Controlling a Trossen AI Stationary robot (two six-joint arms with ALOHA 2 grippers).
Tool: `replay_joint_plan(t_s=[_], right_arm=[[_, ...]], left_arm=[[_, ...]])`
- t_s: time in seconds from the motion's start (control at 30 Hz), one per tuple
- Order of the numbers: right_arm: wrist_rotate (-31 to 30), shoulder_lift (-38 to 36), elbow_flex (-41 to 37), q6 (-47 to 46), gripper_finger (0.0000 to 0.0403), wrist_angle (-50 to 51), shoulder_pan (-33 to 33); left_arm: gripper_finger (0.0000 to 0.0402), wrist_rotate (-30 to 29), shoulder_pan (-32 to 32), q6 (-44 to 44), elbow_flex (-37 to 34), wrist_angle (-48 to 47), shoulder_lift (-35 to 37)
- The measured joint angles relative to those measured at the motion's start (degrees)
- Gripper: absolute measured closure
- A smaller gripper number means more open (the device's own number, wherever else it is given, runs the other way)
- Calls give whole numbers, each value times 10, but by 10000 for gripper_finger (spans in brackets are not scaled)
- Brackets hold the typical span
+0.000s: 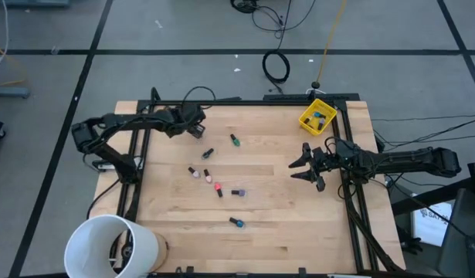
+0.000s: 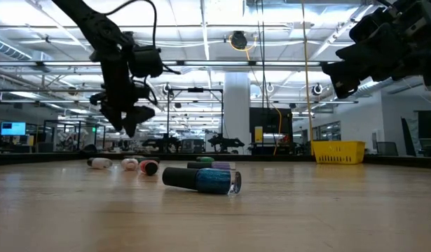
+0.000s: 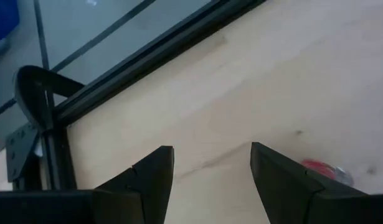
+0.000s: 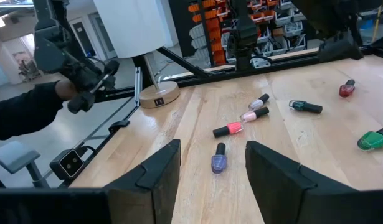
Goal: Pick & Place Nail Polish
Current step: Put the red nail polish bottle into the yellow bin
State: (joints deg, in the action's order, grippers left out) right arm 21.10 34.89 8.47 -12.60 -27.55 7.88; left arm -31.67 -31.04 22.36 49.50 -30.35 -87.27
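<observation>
Several tiny nail polish bottles lie on their sides on the wooden table: green (image 1: 234, 140), dark (image 1: 208, 154), pale (image 1: 194, 172), red-pink (image 1: 218, 188), purple (image 1: 238, 192) and teal (image 1: 236, 222). My left gripper (image 1: 197, 130) hangs open above the table's far left, fingers pointing down. A red bottle (image 3: 325, 169) lies just beside one of its fingers, untouched. My right gripper (image 1: 299, 164) is open and empty at the right, pointing toward the bottles. In its wrist view the purple bottle (image 4: 219, 160) lies ahead between the fingers.
A yellow bin (image 1: 317, 116) holding a few bottles stands at the far right corner. A large white-shaded lamp (image 1: 110, 245) stands at the near left corner. Black frame rails (image 1: 137, 166) run along the table's left and right edges. A dark sleeve (image 4: 20, 115) shows beyond the table.
</observation>
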Motion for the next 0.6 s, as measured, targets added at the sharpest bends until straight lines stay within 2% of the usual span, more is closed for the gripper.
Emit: replay_joint_plan(t_s=[0.17,0.3,0.6], right_arm=[[0,0,0,0,234,1,0],[0,0,0,0,234,2,0],[0,0,0,0,234,5,0]], left_arm=[[192,4,-14,-19,0,25,-32],[192,37,-17,-28,0,27,-54],[192,65,-5,-27,0,5,-72]])
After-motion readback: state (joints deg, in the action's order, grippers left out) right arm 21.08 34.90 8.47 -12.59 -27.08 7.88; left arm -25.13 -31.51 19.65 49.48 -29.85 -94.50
